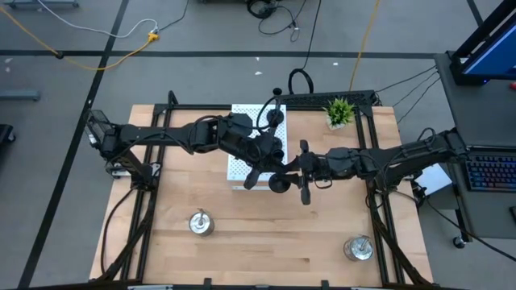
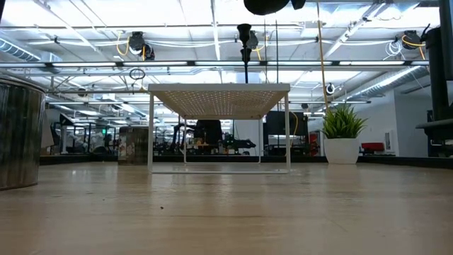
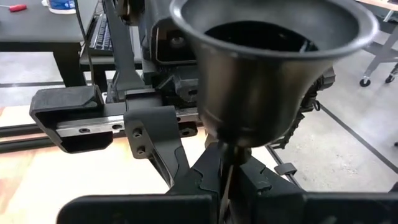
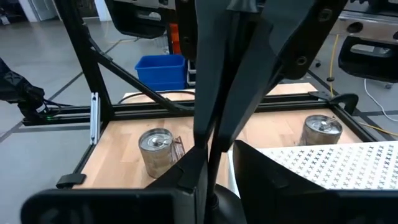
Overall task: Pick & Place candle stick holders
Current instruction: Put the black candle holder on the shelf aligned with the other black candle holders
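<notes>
Left arm is reaching in over the white perforated board [image 1: 242,165], with the left gripper [image 1: 263,172] hanging just past the board's front right corner. The left wrist view shows it clamping the thin stem of a black candle stick holder [image 3: 267,74], one finger [image 3: 202,180] pressing in from each side. The holder's flared cup is filling most of that view.

In the high view the held holder is showing as a dark round shape, lifted off the table just off the board's front right corner. The low view suggests it is sitting well above board height, since only a dark mass is showing at the top edge.

Right arm is coming in from the side opposite the left arm. The right gripper [image 1: 301,174] is sitting just beside the board's front right corner, facing the left gripper with the held holder between them. In the right wrist view the stem is running down close in front of it. It is not gripping yet.

A second black holder [image 1: 275,113] is standing upright on the board, near its back right corner. It is also showing on top of the board in the low view.

Two silver holders are standing on the wooden table [image 1: 266,242]. The first silver holder [image 1: 200,222] is sitting in front of the board, off its left corner. The other silver holder [image 1: 358,248] is sitting well to the front right of the board.

Small potted plant [image 1: 339,111] is sitting beyond the board's back right corner.
</notes>
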You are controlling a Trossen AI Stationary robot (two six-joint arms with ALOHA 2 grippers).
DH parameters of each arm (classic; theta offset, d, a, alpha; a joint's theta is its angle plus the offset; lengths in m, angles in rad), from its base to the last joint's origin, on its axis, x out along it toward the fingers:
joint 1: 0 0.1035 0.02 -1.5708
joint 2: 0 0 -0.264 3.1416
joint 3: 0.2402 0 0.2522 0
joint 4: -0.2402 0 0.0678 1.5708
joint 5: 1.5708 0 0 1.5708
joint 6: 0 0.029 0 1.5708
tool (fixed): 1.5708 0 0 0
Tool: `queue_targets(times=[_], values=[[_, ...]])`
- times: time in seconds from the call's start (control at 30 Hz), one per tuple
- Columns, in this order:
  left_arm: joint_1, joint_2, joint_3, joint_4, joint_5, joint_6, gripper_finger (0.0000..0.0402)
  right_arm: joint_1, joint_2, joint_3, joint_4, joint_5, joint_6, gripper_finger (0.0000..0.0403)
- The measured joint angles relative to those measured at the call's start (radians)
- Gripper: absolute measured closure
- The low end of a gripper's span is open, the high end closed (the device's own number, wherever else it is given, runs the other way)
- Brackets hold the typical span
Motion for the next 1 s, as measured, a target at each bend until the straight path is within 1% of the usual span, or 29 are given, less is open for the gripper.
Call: queue_targets(times=[0.17, 0.3, 0.43, 0.6, 0.77, 0.83, 1.0], values=[[0.000, 0.000, 0.000, 0.002, 0.000, -0.002, 0.0392, -0.013, 0.013, 0.000, 0.016, -0.004, -0.002, 0.0333], [0.000, 0.002, 0.000, 0.002, 0.003, -0.004, 0.0392, -0.032, 0.031, 0.000, 0.061, -0.045, -0.016, 0.0334], [-0.001, 0.003, 0.000, -0.010, 0.000, -0.004, 0.0392, -0.034, 0.033, 0.000, 0.060, -0.048, -0.027, 0.0352], [-0.001, 0.002, 0.000, -0.019, -0.003, 0.003, 0.0392, -0.035, 0.033, 0.000, 0.057, -0.050, -0.042, 0.0391], [0.000, 0.002, 0.000, -0.029, -0.007, 0.005, 0.0392, -0.035, 0.033, 0.000, 0.053, -0.045, -0.045, 0.0392], [0.000, 0.002, 0.000, -0.042, -0.019, 0.000, 0.0383, -0.036, 0.033, 0.000, 0.049, -0.040, -0.049, 0.0395], [0.000, -0.001, 0.000, -0.082, -0.079, -0.030, 0.0325, -0.036, 0.034, -0.001, 0.027, 0.005, -0.057, 0.0395]])
